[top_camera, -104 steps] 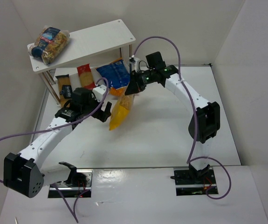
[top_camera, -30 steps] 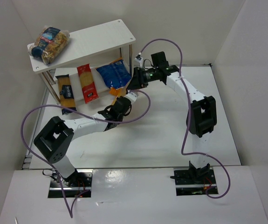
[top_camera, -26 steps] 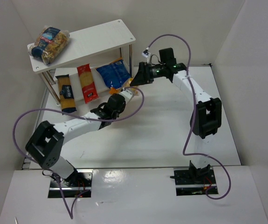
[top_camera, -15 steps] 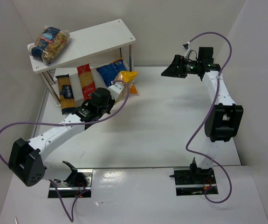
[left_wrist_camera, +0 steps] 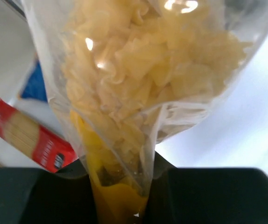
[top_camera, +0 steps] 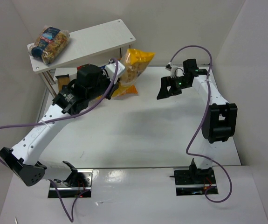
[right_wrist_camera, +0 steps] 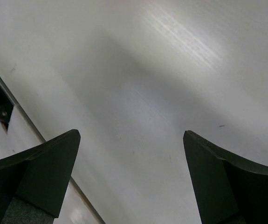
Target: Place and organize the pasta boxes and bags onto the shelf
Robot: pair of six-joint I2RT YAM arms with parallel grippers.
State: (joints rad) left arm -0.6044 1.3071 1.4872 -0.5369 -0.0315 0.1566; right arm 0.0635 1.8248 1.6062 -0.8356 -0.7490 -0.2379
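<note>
Enclosure: white table, white walls on three sides.
Table (top_camera: 171, 130) is matte white, with a faint dark speck near its front left. Back wall (top_camera: 180, 28), left wall (top_camera: 8, 93) and right wall (top_camera: 259, 84) are plain white panels meeting at corner seams. A glossy white ledge (top_camera: 134, 196) runs along the near edge, with bright glare patches on it; a dark gap parts it from the table. Light is even, shadows soft.

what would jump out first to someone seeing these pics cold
The large yellow bag of pasta, pinched at one end by the left claw and held up beside the right end of the shelf. After that, the clear bag with dark-blue label lying alone at the left end of the top board, and the right claw open and empty above the table.
</note>
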